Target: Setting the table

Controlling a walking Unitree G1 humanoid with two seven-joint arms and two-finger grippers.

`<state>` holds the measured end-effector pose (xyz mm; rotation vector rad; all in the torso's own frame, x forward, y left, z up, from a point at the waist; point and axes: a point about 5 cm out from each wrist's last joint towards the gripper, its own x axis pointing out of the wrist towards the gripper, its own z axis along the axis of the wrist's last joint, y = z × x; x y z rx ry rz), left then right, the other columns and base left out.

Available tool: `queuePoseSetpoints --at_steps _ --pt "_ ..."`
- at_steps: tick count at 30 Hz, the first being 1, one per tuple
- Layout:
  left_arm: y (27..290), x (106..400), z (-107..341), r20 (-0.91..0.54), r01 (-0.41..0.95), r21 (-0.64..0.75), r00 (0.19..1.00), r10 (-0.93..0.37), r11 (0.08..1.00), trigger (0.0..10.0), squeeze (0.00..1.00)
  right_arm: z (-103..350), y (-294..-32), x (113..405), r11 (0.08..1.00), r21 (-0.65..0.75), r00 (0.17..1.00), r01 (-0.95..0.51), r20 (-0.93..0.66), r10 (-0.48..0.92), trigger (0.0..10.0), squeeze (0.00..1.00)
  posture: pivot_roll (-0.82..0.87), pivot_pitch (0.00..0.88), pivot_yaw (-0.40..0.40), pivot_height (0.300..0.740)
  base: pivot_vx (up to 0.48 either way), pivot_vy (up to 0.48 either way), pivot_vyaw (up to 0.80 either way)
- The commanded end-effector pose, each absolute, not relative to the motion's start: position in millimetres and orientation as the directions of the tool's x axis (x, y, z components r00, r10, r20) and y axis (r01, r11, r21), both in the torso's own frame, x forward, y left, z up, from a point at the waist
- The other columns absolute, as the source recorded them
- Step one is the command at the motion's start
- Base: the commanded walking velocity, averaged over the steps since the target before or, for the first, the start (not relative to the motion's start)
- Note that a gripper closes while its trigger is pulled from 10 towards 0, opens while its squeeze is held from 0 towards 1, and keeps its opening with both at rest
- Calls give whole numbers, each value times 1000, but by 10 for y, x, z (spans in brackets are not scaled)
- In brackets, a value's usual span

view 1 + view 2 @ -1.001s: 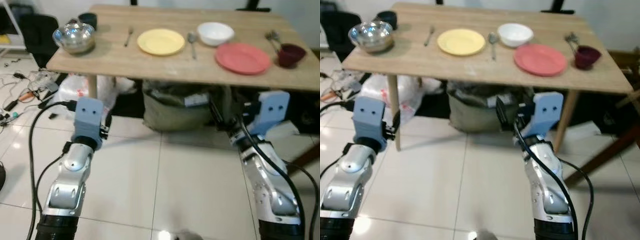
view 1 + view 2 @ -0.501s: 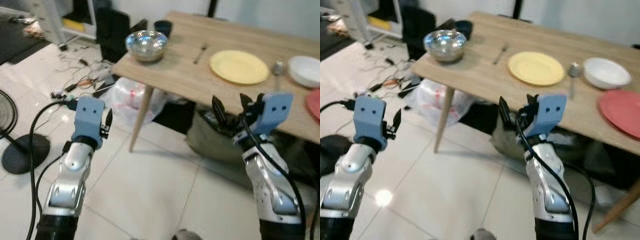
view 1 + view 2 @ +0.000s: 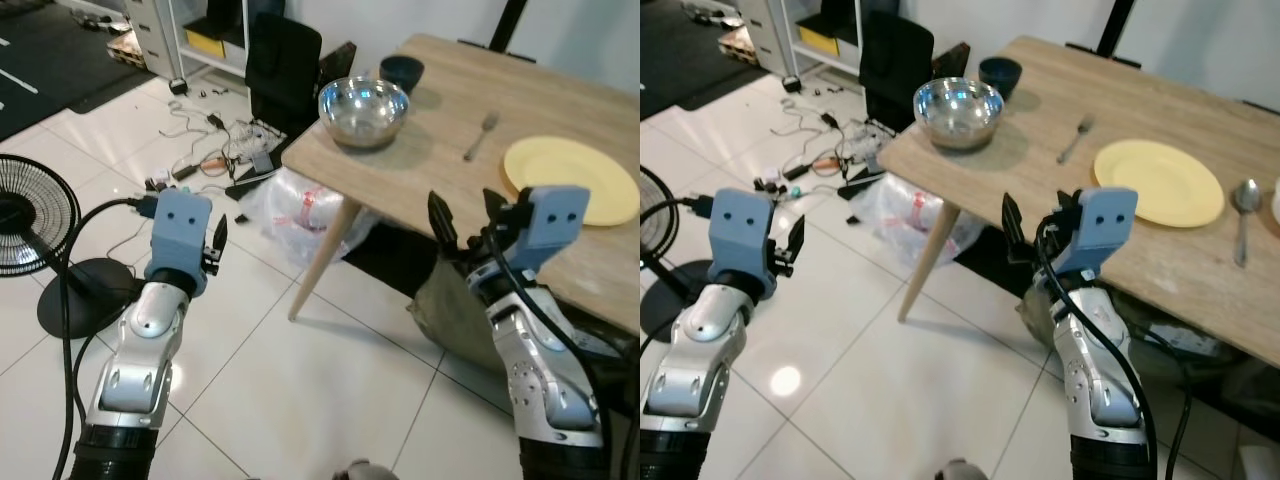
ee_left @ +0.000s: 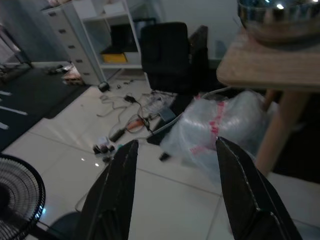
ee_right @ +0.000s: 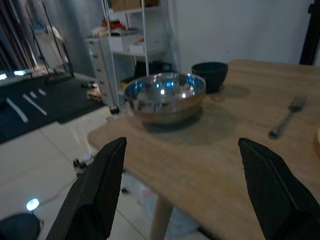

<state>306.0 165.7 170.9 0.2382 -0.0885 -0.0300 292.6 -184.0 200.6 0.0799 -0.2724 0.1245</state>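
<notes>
Two grippers are raised in front of the robot, both empty. The right gripper [image 3: 465, 220] has its black fingers [image 5: 97, 187] spread wide, and it hovers at the near edge of the wooden table [image 3: 1110, 205], level with the tabletop, touching nothing. Ahead of it and to its left sits a shiny metal bowl [image 3: 958, 110] near the table's corner, with a small dark bowl [image 3: 1000, 72] just beyond that, close to the far edge. Straight ahead of this gripper a fork [image 3: 1074, 138] lies on the wood, and just to its right is a yellow plate [image 3: 1160, 180], with a spoon [image 3: 1243, 205] lying beside the plate on the far side from the gripper. The left gripper [image 4: 172, 187] also has its fingers [image 4: 112, 197] parted wide; it is held over the white tiled floor [image 3: 300, 400], well apart from the table and to the left of the table's slanted wooden leg [image 3: 318, 262]. Beyond it, under the table corner, lies a crumpled clear plastic bag [image 4: 220, 130], with loose cables [image 3: 215, 160] strewn on the tiles and a black chair [image 3: 285, 65] farther back beside a white shelf unit [image 4: 100, 40]. To the left gripper's left stands a black floor fan [image 3: 30, 220].
</notes>
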Motion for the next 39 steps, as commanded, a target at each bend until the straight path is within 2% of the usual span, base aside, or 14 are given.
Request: queuePoseSetpoints --at_steps 1,16,23,27,28,30,32,39 --pt "1674 3076 1693 79 10 242 996 -30 970 10000 0 2014 -1860 2916 989 71 954 -129 280 104 10000 0 -83 13 91 740 480 0 0" --pt "1685 3091 1706 87 13 252 996 -36 968 10000 0 2054 -1939 2914 991 86 953 -99 294 70 10000 0 -85 17 93 740 480 0 0" --pt "1646 3083 1718 97 60 276 991 -90 959 10000 0 2095 -2026 2924 996 63 953 -55 301 34 10000 0 -83 18 90 740 480 0 0" --pt "1572 3057 1778 94 208 278 966 -242 938 10000 0 2162 -2216 2940 999 34 950 25 309 -35 10000 0 -82 18 88 740 480 0 0" --pt "1572 3057 1778 94 208 278 966 -242 938 10000 0 2162 -2216 2940 999 34 950 25 309 -35 10000 0 -82 18 88 740 480 0 0" --pt "1505 3002 1799 69 337 277 927 -368 900 10000 0 2200 -2321 2939 998 36 947 58 316 -67 10000 0 -82 18 88 740 206 0 0" --pt "1486 2970 1789 52 381 292 909 -413 877 10000 0 2202 -2341 2939 997 40 947 63 314 -72 10000 0 -82 18 88 740 0 0 0" --pt "1504 2965 1777 34 404 288 902 -431 868 10000 0 2185 -2340 2945 996 56 949 65 305 -79 10000 0 -81 21 86 740 0 0 -496"
